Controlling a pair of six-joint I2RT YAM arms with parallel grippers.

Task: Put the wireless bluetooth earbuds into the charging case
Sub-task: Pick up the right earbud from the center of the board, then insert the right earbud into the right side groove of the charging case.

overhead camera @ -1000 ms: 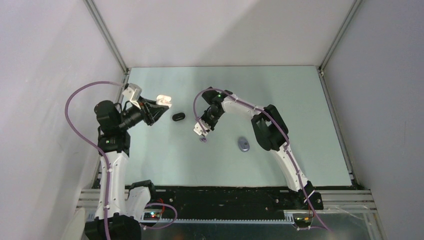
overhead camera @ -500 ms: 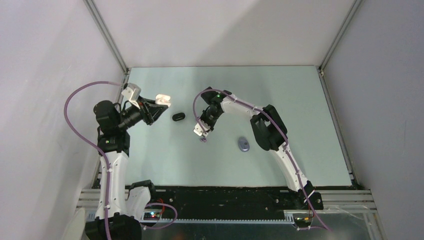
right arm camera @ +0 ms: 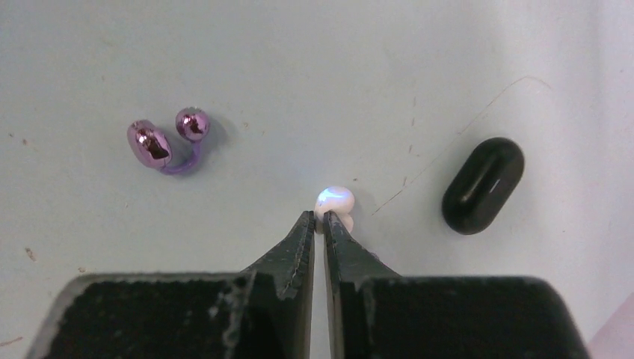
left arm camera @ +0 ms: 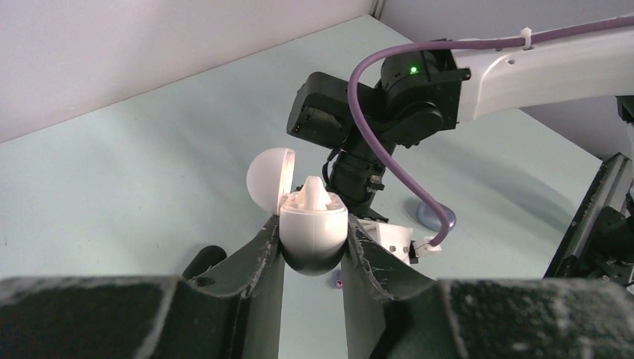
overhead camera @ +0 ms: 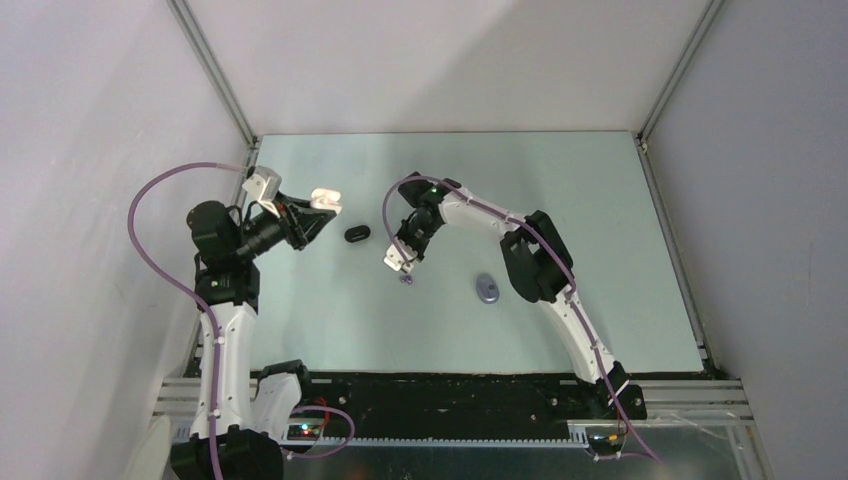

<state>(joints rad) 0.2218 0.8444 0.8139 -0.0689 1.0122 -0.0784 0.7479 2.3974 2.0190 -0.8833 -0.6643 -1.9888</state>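
My left gripper (left arm camera: pixel 314 233) is shut on the white charging case (left arm camera: pixel 314 239), held above the table at the left (overhead camera: pixel 327 198). The case's lid (left arm camera: pixel 268 176) stands open and a white ridge (left arm camera: pixel 314 196) sticks up from the case. My right gripper (right arm camera: pixel 319 218) points down at the table's middle (overhead camera: pixel 398 262). Its jaws are nearly together, pinching the edge of an earbud (right arm camera: pixel 334 200) at their tips. A purple earbud (right arm camera: pixel 161 142) lies loose on the table to the left of those fingers in the right wrist view, and it also shows as the purple earbud (overhead camera: pixel 405 281) from above.
A black oval case (overhead camera: pixel 357 234) lies shut between the two grippers, and in the right wrist view the black case (right arm camera: pixel 482 185) is right of the fingers. A grey-blue oval case (overhead camera: pixel 487 289) rests by the right arm's elbow. Metal frame posts edge the table.
The right gripper's jaws have closed in on the earbud, and the wrist has shifted slightly left. The left arm holds still with the case.
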